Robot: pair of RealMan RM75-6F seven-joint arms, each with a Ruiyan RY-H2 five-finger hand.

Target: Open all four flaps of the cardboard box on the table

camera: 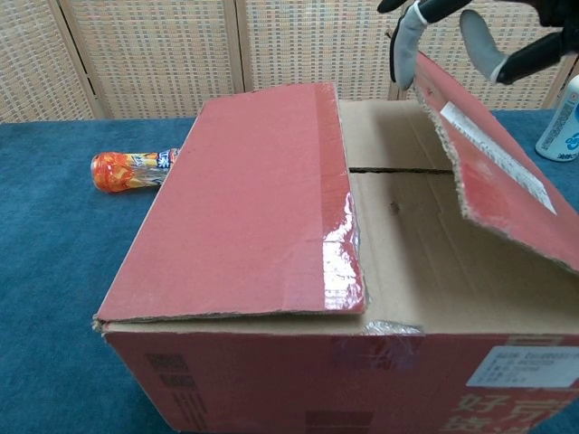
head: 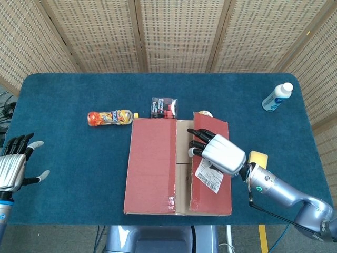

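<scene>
While the left top flap (head: 151, 164) lies flat and closed, the right top flap (head: 210, 158) of the cardboard box (camera: 362, 380) is tilted upward along its inner edge, hinged at the box's right side. The box sits on the blue table (head: 68, 158) near the front edge, roughly at the middle, with its long axis running from the robot toward the far wall; the seam between the two top flaps follows that same axis. In the chest view, the gap between the flaps shows the two inner flaps (camera: 398, 217) still lying flat, a slit between them running across the box.

The right hand (head: 218, 153) reaches over the raised flap, its dark fingers (head: 199, 143) curled over the flap's free inner edge near the far end, with the thumb clear of the labelled outer face, so it pushes the flap up without gripping it. A white shipping label (head: 209, 175) sits on that flap just beside the hand.

The left hand (head: 13, 168) hovers at the table's left edge, well apart from the box, its fingers spread and holding nothing.

Behind the box, an orange drink bottle (head: 110, 117) lies on its side, a small dark packet (head: 164, 107) stands near the far edge of the box, and a round item (head: 202, 113) peeks out beside the raised flap. A yellow sponge (head: 258, 157) rests right of the box, and a white and blue bottle (head: 277, 97) stands near the far right corner.
</scene>
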